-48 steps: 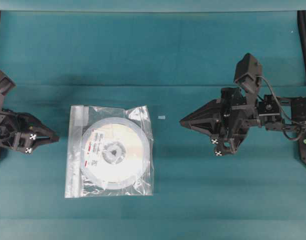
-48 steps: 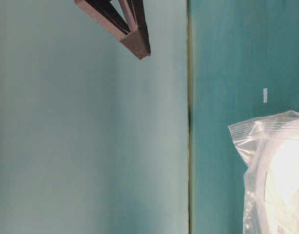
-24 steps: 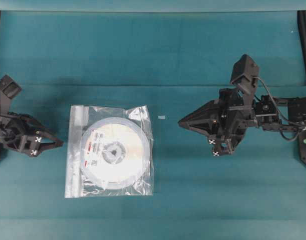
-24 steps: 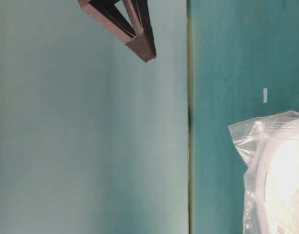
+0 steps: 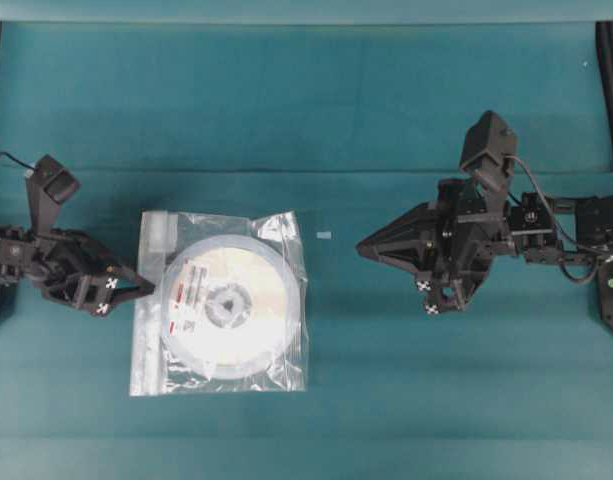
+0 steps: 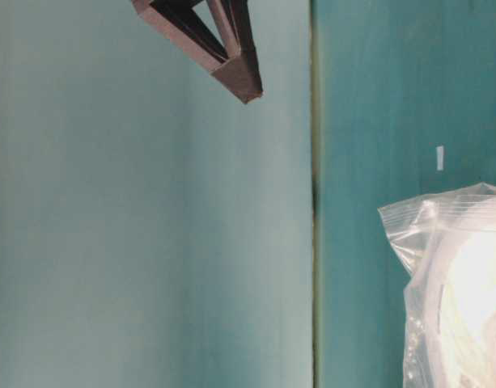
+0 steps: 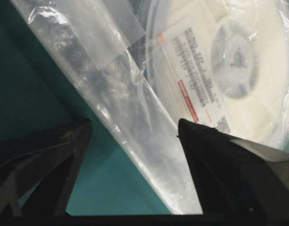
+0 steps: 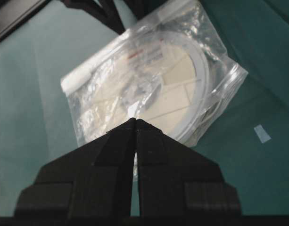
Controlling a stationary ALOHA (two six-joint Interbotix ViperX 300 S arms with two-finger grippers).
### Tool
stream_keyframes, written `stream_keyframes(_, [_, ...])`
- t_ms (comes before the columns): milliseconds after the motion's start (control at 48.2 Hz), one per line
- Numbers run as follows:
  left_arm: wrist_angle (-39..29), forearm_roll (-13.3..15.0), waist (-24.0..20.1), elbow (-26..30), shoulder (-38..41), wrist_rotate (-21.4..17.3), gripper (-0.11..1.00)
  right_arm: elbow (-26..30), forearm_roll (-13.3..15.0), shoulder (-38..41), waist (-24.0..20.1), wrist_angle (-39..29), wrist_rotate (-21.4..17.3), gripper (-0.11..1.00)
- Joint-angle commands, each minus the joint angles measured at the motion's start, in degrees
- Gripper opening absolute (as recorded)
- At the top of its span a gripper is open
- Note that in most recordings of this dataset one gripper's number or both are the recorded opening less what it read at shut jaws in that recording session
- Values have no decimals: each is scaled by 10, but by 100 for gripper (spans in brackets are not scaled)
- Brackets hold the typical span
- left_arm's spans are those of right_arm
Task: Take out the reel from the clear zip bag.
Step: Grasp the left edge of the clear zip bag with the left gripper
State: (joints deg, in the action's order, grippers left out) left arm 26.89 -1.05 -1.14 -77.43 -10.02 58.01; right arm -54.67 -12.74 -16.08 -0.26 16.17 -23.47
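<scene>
left hand [image 5: 146, 290] wide open right at the bag's left edge, right hand [image 5: 360, 246] pinched shut and empty off to the right, reel [image 5: 226, 303] inside the clear zip bag [image 5: 286, 350], flat on the teal table [image 5: 386, 400]

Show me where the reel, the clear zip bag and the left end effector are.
reel [image 5: 226, 303]: overhead view, on its hub.
clear zip bag [image 5: 151, 350]: overhead view, its left margin.
left end effector [image 7: 135, 134]: left wrist view, between its tips.

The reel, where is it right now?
In the overhead view the reel lies left of centre inside the clear zip bag on the green table, just beside the open left claw.
</scene>
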Motion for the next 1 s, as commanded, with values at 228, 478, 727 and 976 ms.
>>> stream_keyframes(228, [3,-1,3,25,23,-1,81,8,-2,-2,-4,3,-4,0])
stream_keyframes(478, [3,-2,2,41,26,-1,68,6,-2,-2,-6,3,-4,0])
stream_keyframes(727, [0,-2,3,47,29,0,65,8,-1,1,-11,4,-4,0])
stream_keyframes(976, [-4,-2,2,45,25,0,56,10,-1,4,-13,4,-4,0])
